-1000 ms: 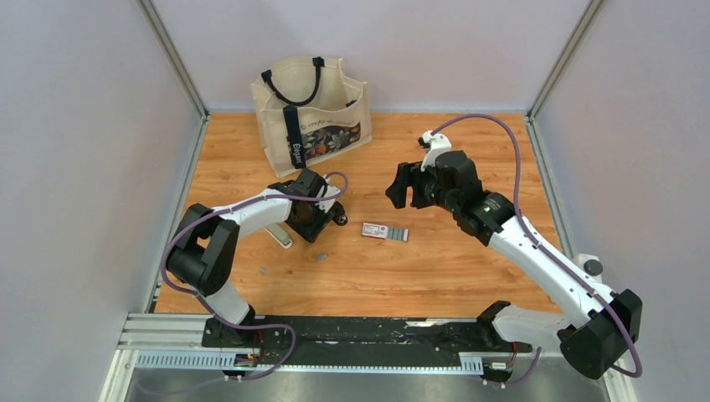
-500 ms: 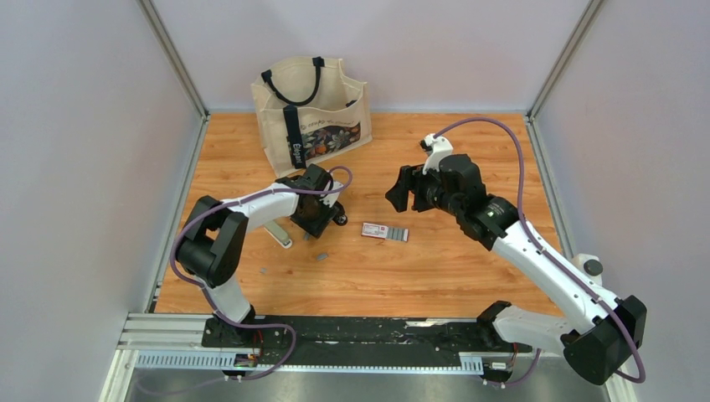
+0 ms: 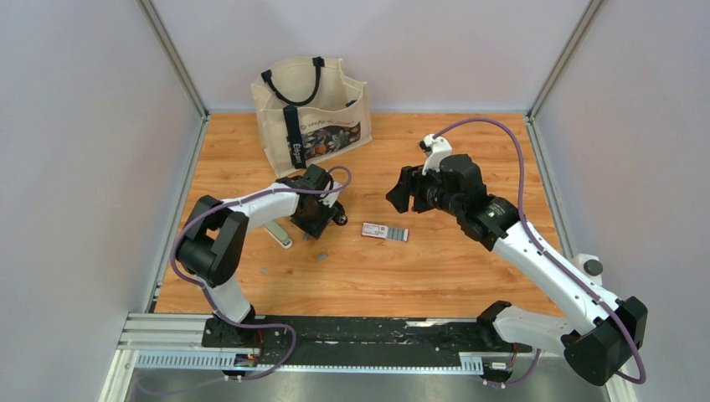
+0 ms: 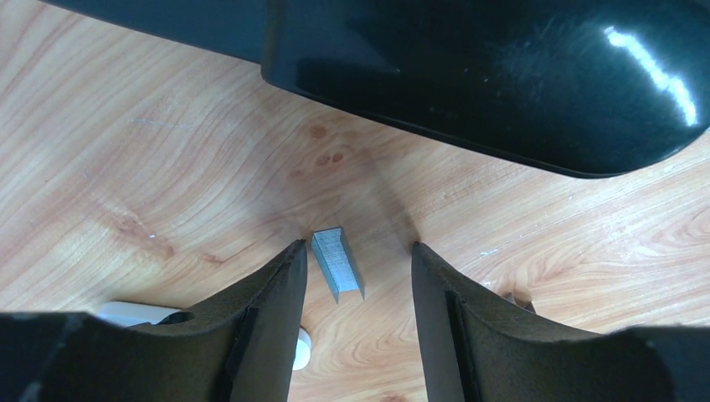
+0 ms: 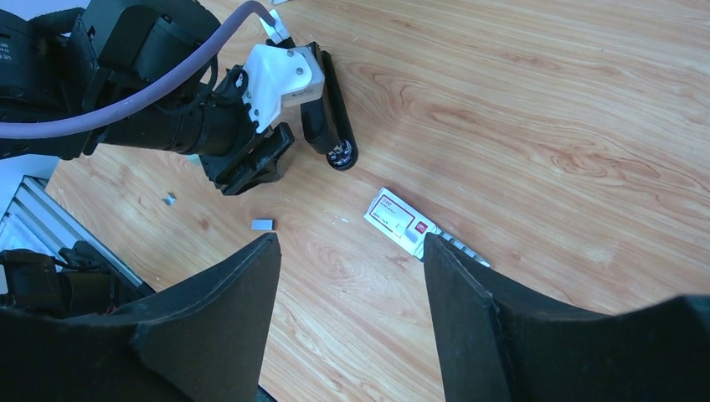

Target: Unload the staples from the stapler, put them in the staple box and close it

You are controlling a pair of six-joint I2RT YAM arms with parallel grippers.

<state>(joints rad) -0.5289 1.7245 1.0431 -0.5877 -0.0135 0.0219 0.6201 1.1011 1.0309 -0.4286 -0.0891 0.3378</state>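
Observation:
The stapler (image 3: 280,237) lies pale and elongated on the wooden table, just left of my left gripper (image 3: 310,231). That gripper (image 4: 356,244) is open, tips at the table. Its fingers straddle a short silvery strip of staples (image 4: 337,264) that lies flat, nearer the left finger and with a gap to the right one. Other staples lie loose on the table (image 3: 321,257) (image 3: 264,270) (image 5: 263,224). My right gripper (image 3: 402,188) (image 5: 347,239) hovers open above the table, nothing between its fingers.
A glossy black elongated object (image 4: 502,75) (image 5: 331,117) lies just beyond the left gripper. A flat red-and-white packet (image 3: 385,232) (image 5: 402,219) lies mid-table. A beige tote bag (image 3: 310,109) stands at the back left. Walls enclose the table.
The left arm has shifted only slightly, and its gripper has stayed over the staple strip. The right gripper's fingers have narrowed a little and the arm shifted slightly.

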